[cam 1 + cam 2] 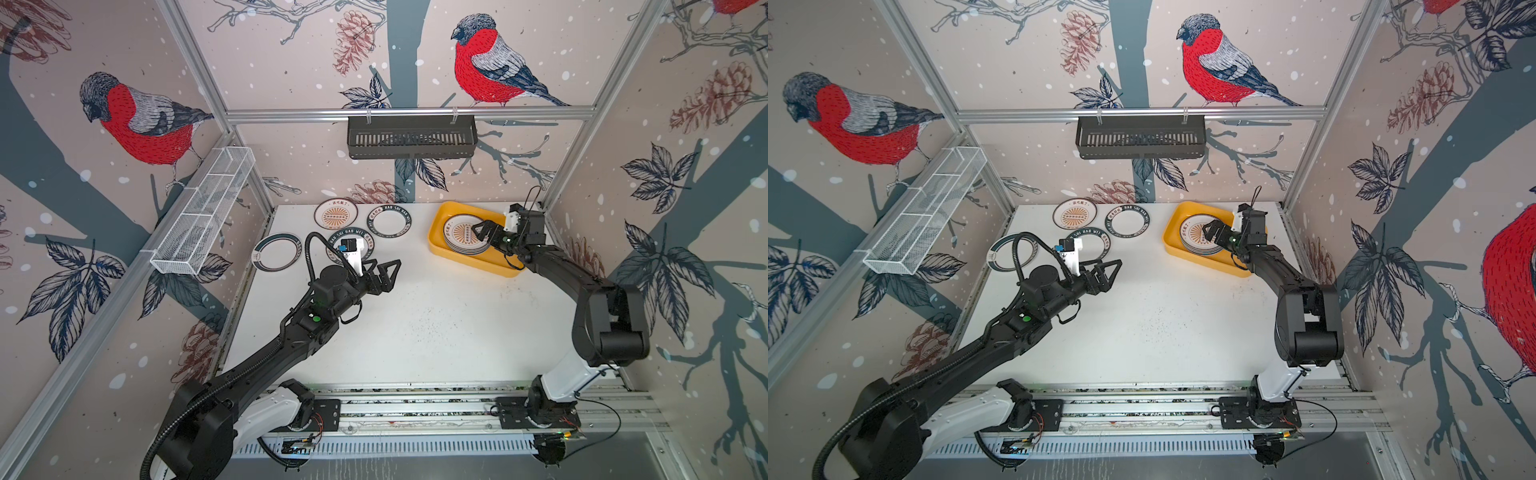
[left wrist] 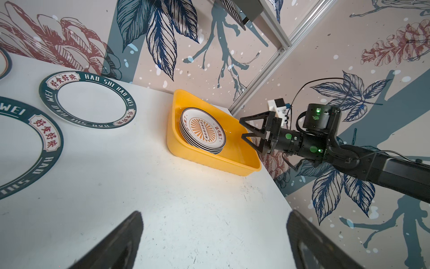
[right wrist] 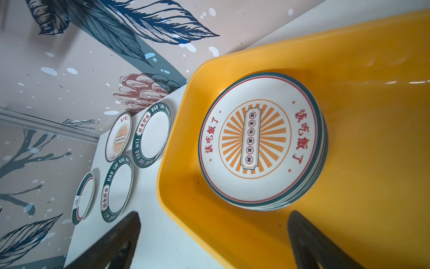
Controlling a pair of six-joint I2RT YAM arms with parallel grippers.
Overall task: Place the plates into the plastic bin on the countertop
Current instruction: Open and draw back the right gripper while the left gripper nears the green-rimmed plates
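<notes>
My right fingers (image 3: 311, 244) stand spread and empty just over the stack of plates (image 3: 258, 139) in the plastic bin (image 3: 176, 186), at the desk's (image 1: 436, 324) 1 o'clock. My left fingers (image 2: 116, 244) are also apart and empty, mid-desk. Four loose plates (image 1: 389, 222) lie flat toward 11 o'clock. They are probably stiff, glossy and breakable; I'd pinch one at the rim.

Plain yellow plastic bin (image 1: 473, 262). Inside the bin, white plates (image 3: 260, 139), topmost with dark green edge, thin red ring, orange sunburst centre, red characters. Beside the bin on the white, dark-flecked worktop (image 1: 415, 324): sunburst plate (image 1: 336, 213) of like pattern; two lettered plates (image 1: 389, 222) with dark green rims, white letters, red characters; farthest from the bin, banded plate (image 1: 277, 252), white, part-green rim, red line. Behind the bin, beige wallpaper (image 1: 291, 62) with red-breasted birds, blue leaves.
</notes>
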